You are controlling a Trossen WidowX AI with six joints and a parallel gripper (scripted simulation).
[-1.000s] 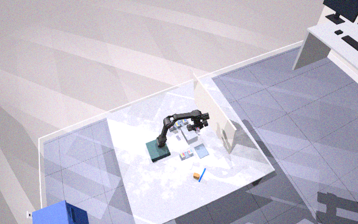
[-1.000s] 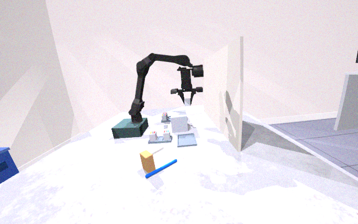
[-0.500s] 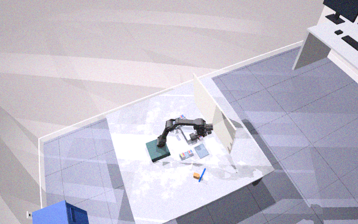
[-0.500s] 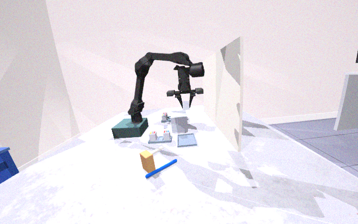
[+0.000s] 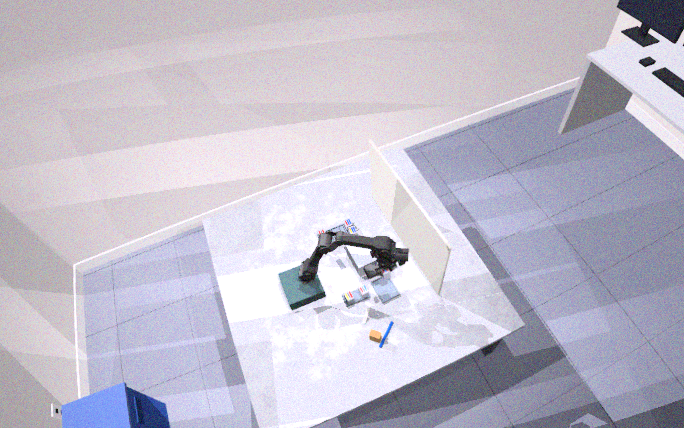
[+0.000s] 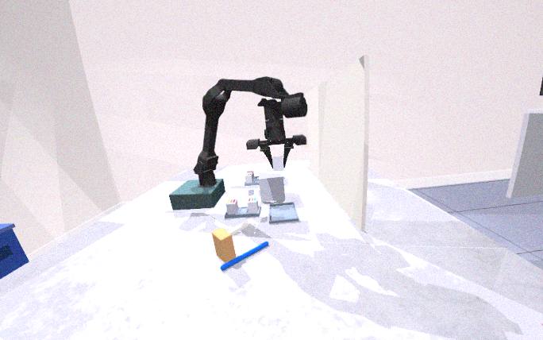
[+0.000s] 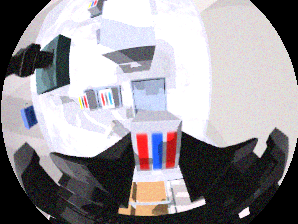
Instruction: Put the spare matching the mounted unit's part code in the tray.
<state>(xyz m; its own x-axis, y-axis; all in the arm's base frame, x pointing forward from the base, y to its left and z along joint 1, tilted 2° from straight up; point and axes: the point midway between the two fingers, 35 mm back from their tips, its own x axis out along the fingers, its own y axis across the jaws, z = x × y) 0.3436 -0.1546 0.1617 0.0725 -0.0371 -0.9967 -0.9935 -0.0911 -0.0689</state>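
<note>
My gripper [image 6: 279, 164] [image 7: 157, 159] is shut on a white block with red, blue and red stripes [image 6: 278, 160] [image 7: 157, 145]. It holds the block upright above the table, beyond the tray in the exterior view. The shallow grey-blue tray [image 5: 385, 291] [image 6: 283, 213] [image 7: 149, 95] holds nothing that I can see. A grey box-like housing [image 6: 272, 187] [image 7: 129, 56] stands behind the tray. The mounted unit and its code cannot be made out. A near rack [image 5: 355, 298] [image 6: 242, 215] holds two striped white blocks [image 6: 231, 206] [image 6: 252, 204]. A far rack with striped blocks is partly hidden by the arm.
A tall cream panel [image 5: 416, 222] [image 6: 344, 148] stands close to the right of the arm. The arm's green base [image 5: 301, 290] [image 6: 196, 195] is at the left. An orange block [image 5: 375, 336] [image 6: 223, 245] and a blue rod [image 5: 386, 334] [image 6: 244, 256] lie nearer the front.
</note>
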